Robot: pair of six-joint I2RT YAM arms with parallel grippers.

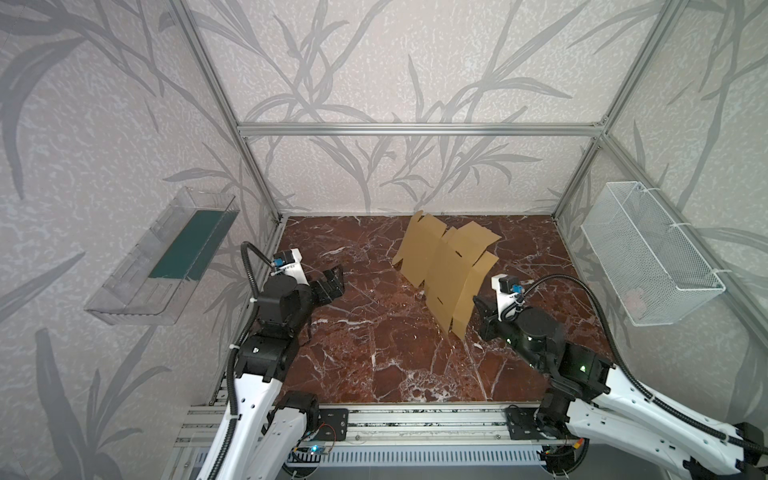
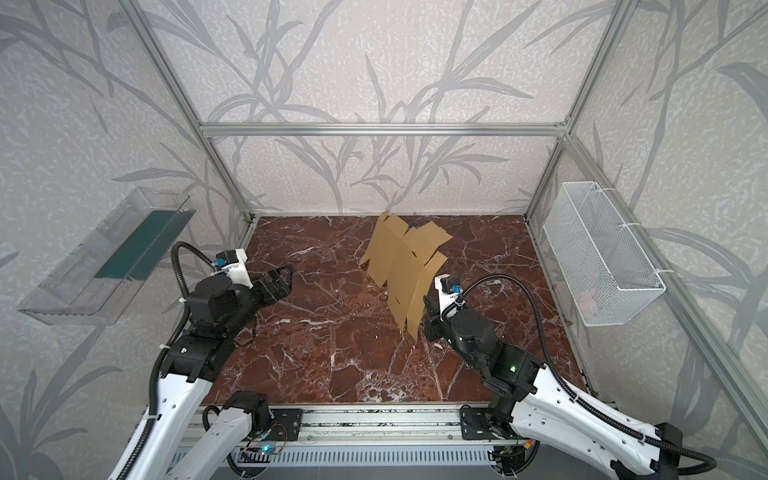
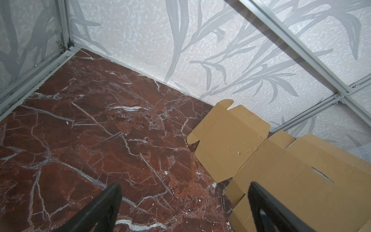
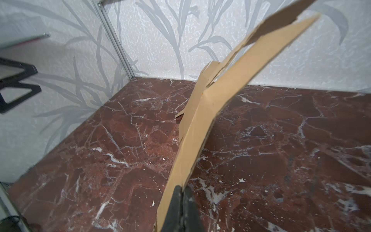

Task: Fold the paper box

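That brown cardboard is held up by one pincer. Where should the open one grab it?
The paper box stands tilted, pinched at its near edge by the right pincer. The open left pincer would likely do best coming from the left, straddling the thin free edge of the far panel, which faces it.

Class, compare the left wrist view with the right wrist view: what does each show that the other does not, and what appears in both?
Only the left wrist view shows the broad face of the paper box, with a cut slit in it. Only the right wrist view shows the right gripper, shut on the sheet's edge and holding it tilted above the table, so the sheet is seen nearly edge-on. Both show the box, the open left gripper, the red marble table and the leaf-patterned wall.
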